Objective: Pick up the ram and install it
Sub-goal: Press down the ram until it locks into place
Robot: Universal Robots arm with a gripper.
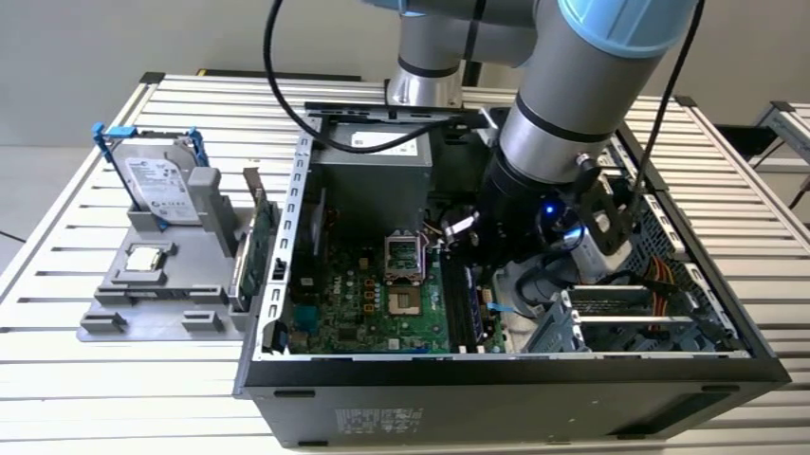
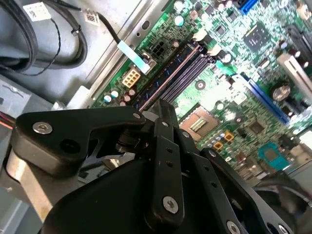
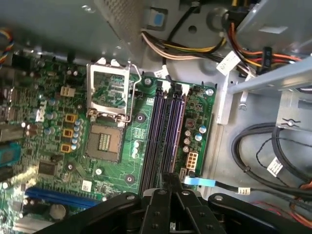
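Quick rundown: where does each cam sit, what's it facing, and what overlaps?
Exterior view: off the arm, raised, looking down into the open computer case; the arm reaches in, gripper low inside.
First wrist view: on the arm, facing the motherboard and memory slots; gripper linkage in front.
Second wrist view: on the arm, angled across the same board; gripper linkage in front.
Shared: both wrist views show the slots and CPU socket.

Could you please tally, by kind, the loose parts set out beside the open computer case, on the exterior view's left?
Hard drive: 1
Green expansion card: 1
Small square part: 1
Total: 3
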